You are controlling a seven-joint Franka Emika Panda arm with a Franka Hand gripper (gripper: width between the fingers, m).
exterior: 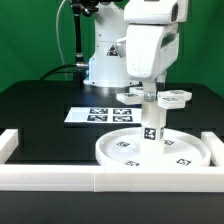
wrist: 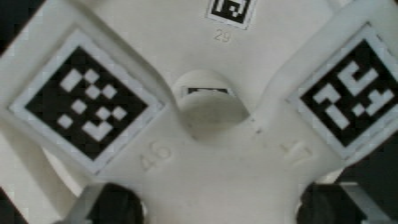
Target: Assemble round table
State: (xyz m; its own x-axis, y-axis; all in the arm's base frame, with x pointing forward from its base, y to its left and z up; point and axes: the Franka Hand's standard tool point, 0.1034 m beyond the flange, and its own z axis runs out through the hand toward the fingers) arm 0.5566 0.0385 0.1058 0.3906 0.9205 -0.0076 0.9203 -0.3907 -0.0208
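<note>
The large rimmed round disc (exterior: 120,152) lies flat on the black table. The short tagged post (exterior: 152,126) stands upright at its middle. The four-armed cross-shaped foot (exterior: 172,98) sits level on top of the post. My gripper (exterior: 148,90) comes down from above and is shut on the middle of the foot. In the wrist view the foot (wrist: 205,130) fills the picture, with tags on its arms. My gripper (wrist: 231,207) has its black pads (wrist: 111,205) pressed on either side of the foot's middle.
The marker board (exterior: 95,115) lies behind the disc toward the exterior view's left. The white straight-walled frame (exterior: 100,180) runs along the front, with ends at both sides. The robot's base (exterior: 105,55) stands behind.
</note>
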